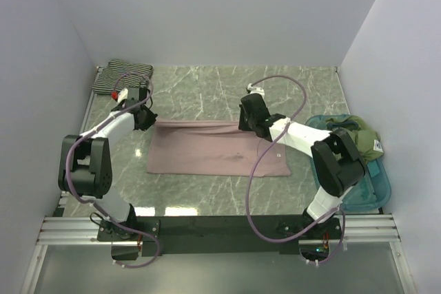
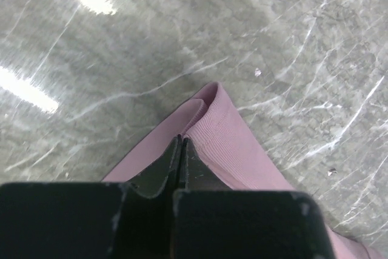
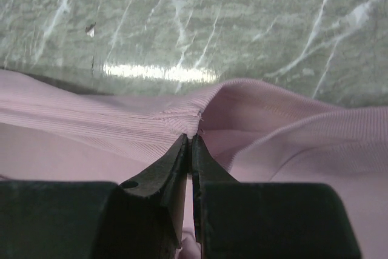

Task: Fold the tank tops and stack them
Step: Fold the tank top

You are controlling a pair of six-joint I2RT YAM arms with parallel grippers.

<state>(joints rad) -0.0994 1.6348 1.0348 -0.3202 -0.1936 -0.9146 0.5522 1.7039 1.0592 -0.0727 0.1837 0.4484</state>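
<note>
Fold step | pink tank top (image 1: 213, 151) flat mid-frame on tabletop (image 1: 207, 87), striped tank top (image 1: 122, 77) upper left | left fingers (image 2: 162, 167) and right fingers (image 3: 165, 167) both pinching the pink's upper edge | imo lift evenly, keep corners level, no tugging apart

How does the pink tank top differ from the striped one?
The pink tank top is spread out mid-table; the striped tank top is a compact pile in the far-left corner. The left hand and right hand pinch the pink tank top's far edge; the striped tank top is untouched. Both lie on the marble table.
</note>
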